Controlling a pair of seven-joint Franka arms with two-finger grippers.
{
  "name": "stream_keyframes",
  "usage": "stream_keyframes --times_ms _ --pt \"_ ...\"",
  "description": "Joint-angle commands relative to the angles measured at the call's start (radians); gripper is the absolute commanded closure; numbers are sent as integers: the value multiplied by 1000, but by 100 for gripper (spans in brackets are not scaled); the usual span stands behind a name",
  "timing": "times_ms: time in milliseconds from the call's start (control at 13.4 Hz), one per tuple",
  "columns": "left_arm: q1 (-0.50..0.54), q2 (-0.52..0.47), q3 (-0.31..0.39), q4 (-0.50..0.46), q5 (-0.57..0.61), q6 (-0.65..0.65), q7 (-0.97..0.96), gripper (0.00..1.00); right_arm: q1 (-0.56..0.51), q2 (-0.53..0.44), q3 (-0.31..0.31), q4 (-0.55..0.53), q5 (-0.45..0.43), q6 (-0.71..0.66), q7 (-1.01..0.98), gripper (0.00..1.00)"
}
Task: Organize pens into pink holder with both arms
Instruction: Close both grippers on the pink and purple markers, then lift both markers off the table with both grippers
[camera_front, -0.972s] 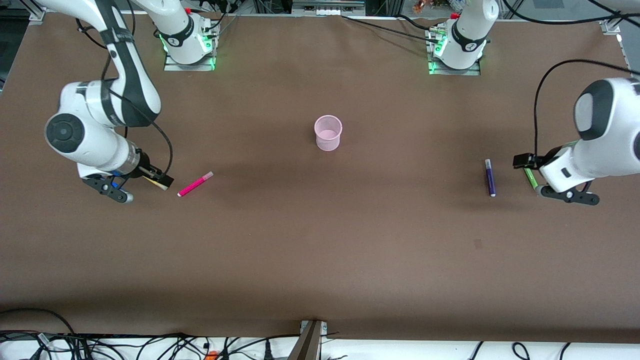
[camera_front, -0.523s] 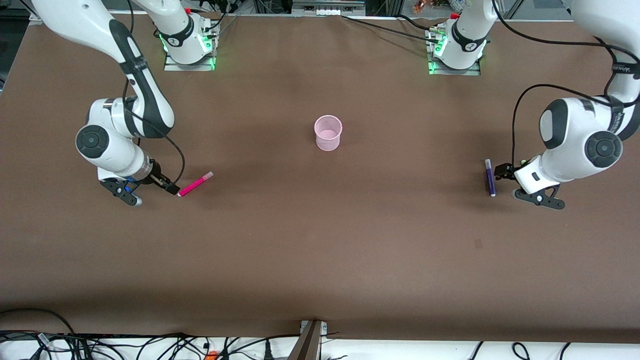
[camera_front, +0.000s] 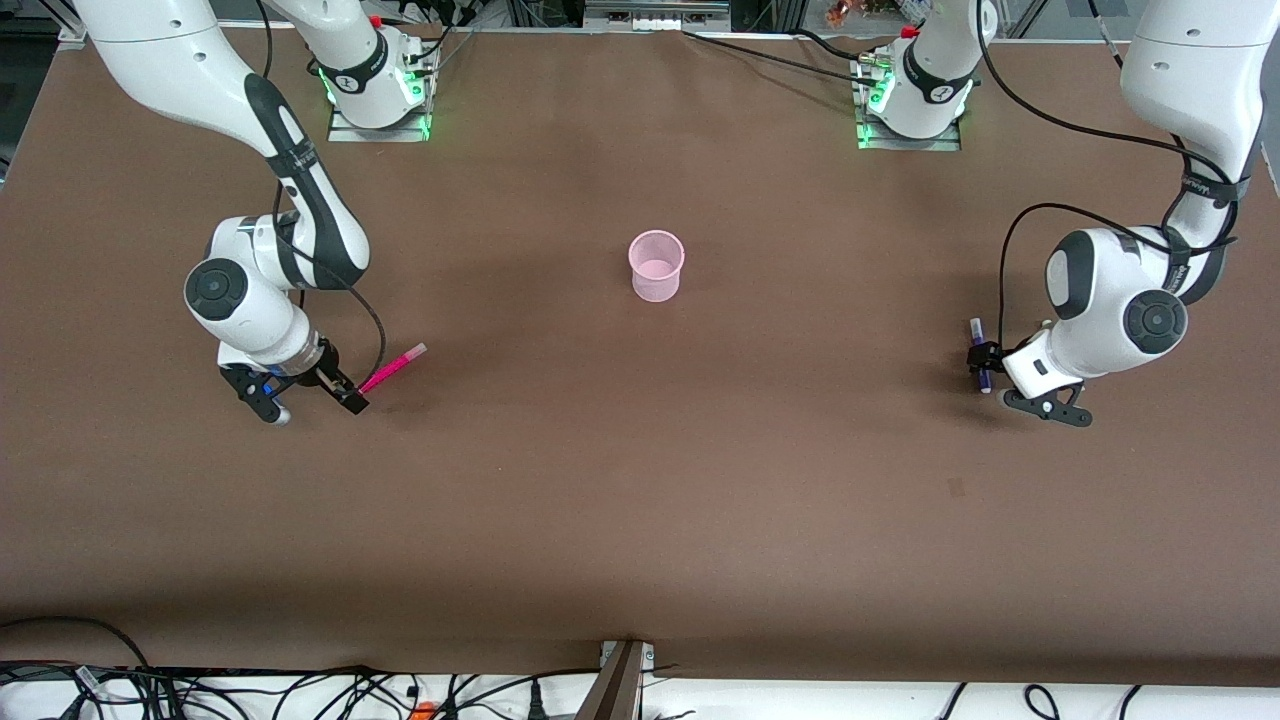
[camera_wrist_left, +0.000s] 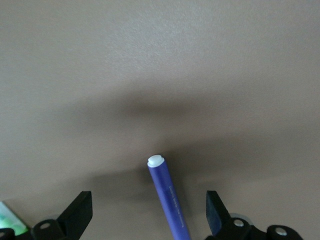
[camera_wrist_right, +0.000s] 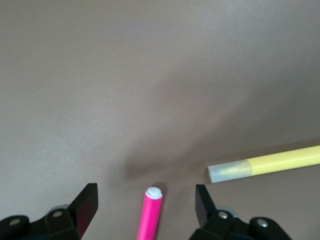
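the left hand (camera_wrist_left: 147, 217) hangs low with fingers apart around the purple pen (camera_wrist_left: 169, 200) on the table (camera_front: 640, 480). the right hand (camera_wrist_right: 145, 210) likewise straddles the magenta pen (camera_wrist_right: 151, 214), fingers apart, yellow pen (camera_wrist_right: 265, 164) beside. the pink holder (camera_front: 656, 266) stands mid-table.

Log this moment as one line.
left gripper: open, straddling purple pen | right gripper: open, straddling pink pen | holder: empty
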Motion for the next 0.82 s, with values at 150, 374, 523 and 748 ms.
stream_keyframes --times_ms 150,374,523,748 --pt "-3 32 -4 0 -11 53 -7 16 26 39 4 3 11 59 68 15" --pt "-6 39 -4 -1 -11 56 -6 50 26 54 4 3 11 79 68 33" --pt "-6 46 -4 -1 -11 56 -7 60 26 54 4 3 11 76 65 70" --pt "-6 46 -5 0 -11 52 -7 100 26 48 4 6 10 70 48 100"
